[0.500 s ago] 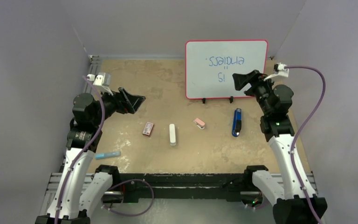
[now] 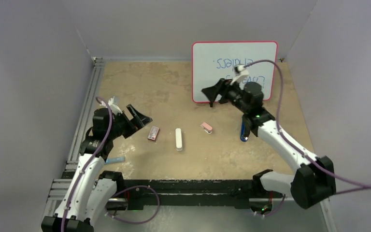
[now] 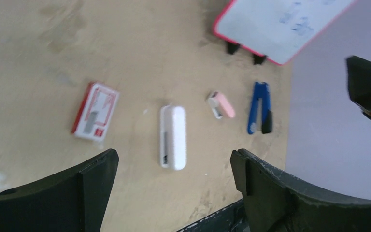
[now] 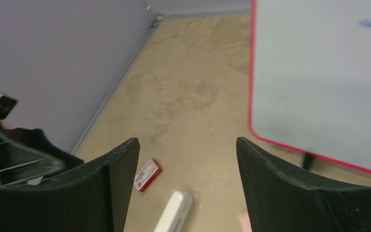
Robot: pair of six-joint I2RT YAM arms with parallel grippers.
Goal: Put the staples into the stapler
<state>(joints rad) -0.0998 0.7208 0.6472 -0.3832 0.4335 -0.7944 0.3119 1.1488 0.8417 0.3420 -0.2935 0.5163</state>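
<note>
Right gripper (image 2: 212,93) swung left; stapler (image 2: 243,134) lies beneath its arm.

The whiteboard (image 2: 203,53) carries blue handwriting, upside down and partly hidden, only partly readable. Print on the red-and-white box (image 3: 95,111) is blurred.

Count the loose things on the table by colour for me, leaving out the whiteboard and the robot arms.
Red and white: 1, small box
White: 1, oblong bar
Pink: 1, small piece
Blue: 2, stapler and light blue stick
Total: 5
</note>
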